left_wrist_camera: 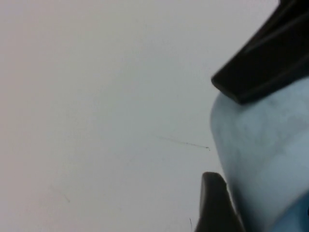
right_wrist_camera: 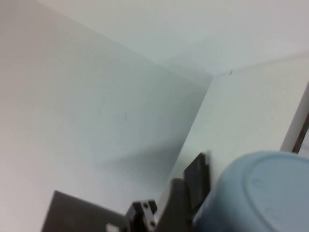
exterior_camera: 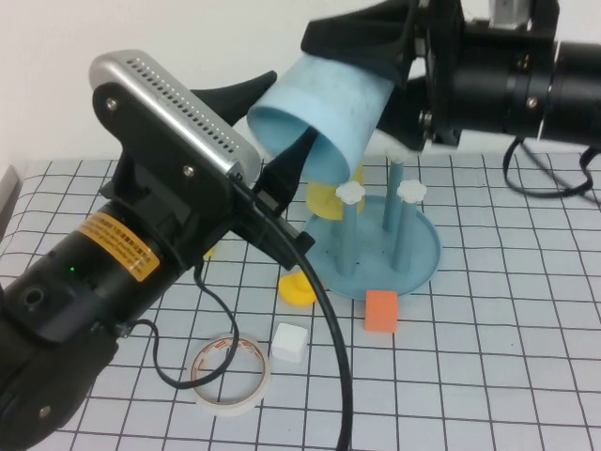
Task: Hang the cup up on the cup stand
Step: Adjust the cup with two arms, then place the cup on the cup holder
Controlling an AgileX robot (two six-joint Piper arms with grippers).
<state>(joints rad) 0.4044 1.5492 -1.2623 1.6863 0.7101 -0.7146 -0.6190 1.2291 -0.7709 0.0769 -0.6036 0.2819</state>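
High view: cup [exterior_camera: 324, 117] is up in the air above the desk [exterior_camera: 507, 357], over the far-left side of the cup stand [exterior_camera: 418, 258]. Long axis tilted, mouth pointing down-left toward the near side, closed base up-right toward the far right.

Right gripper [exterior_camera: 376, 56] comes in from the far right, arm roughly horizontal, fingers spread wide around the cup's base end and holding it. Left gripper [exterior_camera: 277, 141] reaches up from the near left, arm angled steeply upward; fingers spread either side of the cup's rim end, contact can't be confirmed.

Stand sits on the desk right of centre, pegs upright with white caps. Yellow cup [exterior_camera: 324, 202] is behind the pegs. On the near side: orange cube [exterior_camera: 380, 310] just beside the stand's rim, small yellow piece [exterior_camera: 298, 288], white cube [exterior_camera: 288, 343], tape roll [exterior_camera: 230, 373].

Desk is white with a black grid. Plain white wall behind.

Left wrist view: cup wall [left_wrist_camera: 265, 159] between two dark fingers [left_wrist_camera: 263, 63].
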